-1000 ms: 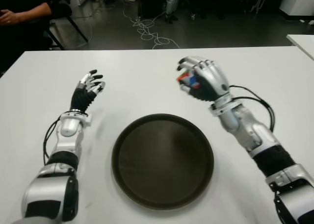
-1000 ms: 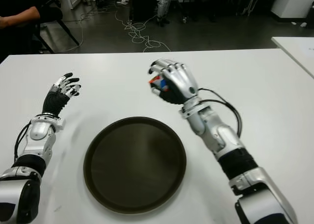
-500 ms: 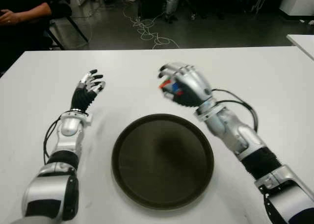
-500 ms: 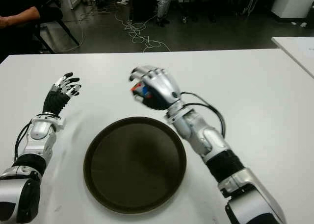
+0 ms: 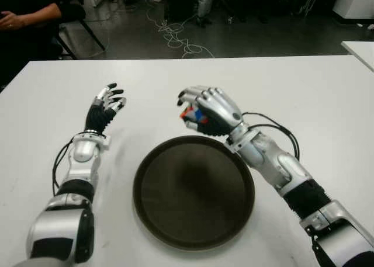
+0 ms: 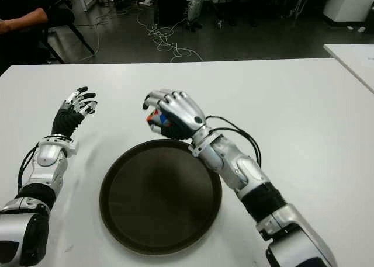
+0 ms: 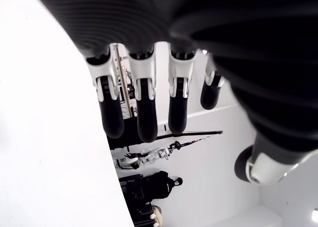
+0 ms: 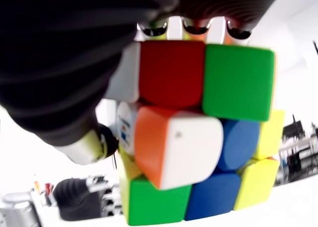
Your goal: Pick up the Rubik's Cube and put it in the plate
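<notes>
My right hand (image 5: 196,112) is shut on the Rubik's Cube (image 5: 191,114), holding it in the air just beyond the far rim of the plate (image 5: 163,220). In the right wrist view the cube (image 8: 198,132) fills the frame, its coloured tiles pressed against the palm with fingertips over its far edge. The plate is round, dark brown and bare, lying on the white table (image 5: 327,97) in front of me. My left hand (image 5: 105,106) shows to the left of the plate, fingers spread and holding nothing; in the left wrist view its fingers (image 7: 144,113) are extended.
A person's arm (image 5: 29,16) rests beyond the table's far left corner. Cables (image 5: 175,36) lie on the dark floor behind the table. A second white table (image 5: 359,48) edges in at the far right.
My right hand has carried the cube leftward and toward me, from beyond the far right part of the plate to just over its far rim. The left hand has not moved.
</notes>
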Controlling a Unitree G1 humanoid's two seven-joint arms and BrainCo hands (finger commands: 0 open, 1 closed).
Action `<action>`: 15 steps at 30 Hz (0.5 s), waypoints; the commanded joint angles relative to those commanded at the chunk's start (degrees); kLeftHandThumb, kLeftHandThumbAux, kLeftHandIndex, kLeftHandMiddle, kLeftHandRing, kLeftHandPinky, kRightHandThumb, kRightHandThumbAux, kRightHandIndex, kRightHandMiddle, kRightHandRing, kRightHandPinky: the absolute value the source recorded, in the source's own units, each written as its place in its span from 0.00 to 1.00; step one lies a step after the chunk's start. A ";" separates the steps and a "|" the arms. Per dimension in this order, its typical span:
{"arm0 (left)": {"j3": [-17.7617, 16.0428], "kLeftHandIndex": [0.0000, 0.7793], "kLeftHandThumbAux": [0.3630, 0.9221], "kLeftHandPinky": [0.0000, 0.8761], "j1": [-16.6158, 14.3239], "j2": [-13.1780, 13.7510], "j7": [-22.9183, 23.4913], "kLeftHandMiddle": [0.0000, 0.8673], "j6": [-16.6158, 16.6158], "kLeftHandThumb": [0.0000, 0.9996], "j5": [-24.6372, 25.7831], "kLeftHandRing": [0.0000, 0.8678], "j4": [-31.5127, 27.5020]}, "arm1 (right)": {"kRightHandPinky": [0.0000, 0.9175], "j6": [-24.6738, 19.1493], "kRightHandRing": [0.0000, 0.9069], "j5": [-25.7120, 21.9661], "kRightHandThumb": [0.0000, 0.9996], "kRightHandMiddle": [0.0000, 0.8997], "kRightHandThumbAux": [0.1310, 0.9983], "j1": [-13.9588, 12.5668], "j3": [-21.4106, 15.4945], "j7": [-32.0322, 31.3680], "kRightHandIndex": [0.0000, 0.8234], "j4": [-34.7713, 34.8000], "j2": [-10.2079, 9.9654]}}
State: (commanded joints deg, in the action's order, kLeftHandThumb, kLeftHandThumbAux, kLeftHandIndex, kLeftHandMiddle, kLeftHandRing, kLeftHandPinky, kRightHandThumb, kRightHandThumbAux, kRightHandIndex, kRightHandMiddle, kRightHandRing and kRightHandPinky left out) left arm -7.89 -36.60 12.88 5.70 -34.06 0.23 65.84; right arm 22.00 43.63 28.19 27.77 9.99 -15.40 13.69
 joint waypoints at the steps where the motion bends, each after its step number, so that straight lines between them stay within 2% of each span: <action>1: 0.03 0.17 0.40 0.31 -0.02 -0.01 -0.12 0.26 0.05 0.03 -0.05 0.27 -0.02 | 0.83 0.10 0.78 -0.01 0.84 0.60 0.64 -0.23 0.06 -0.30 0.48 0.17 -0.06; 9: 0.27 0.17 0.42 0.31 -0.09 -0.18 -1.02 0.26 0.29 0.04 -0.36 0.28 -0.14 | 0.82 1.14 0.79 -0.15 0.84 0.54 0.63 -1.20 0.24 -2.73 0.52 0.71 0.41; 15: 0.03 0.17 0.41 0.32 -0.09 -0.30 -0.68 0.27 0.13 0.06 -0.03 0.29 -0.08 | 0.83 2.25 0.79 -0.08 0.84 0.54 0.63 -3.92 0.42 -2.75 0.52 0.71 0.98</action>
State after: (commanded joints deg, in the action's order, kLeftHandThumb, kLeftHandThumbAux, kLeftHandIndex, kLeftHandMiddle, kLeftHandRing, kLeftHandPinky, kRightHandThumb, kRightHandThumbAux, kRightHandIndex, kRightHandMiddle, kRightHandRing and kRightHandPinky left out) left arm -7.86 -36.69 12.58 5.03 -33.92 0.20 65.75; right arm 24.24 43.55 24.27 28.19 7.23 -14.70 14.67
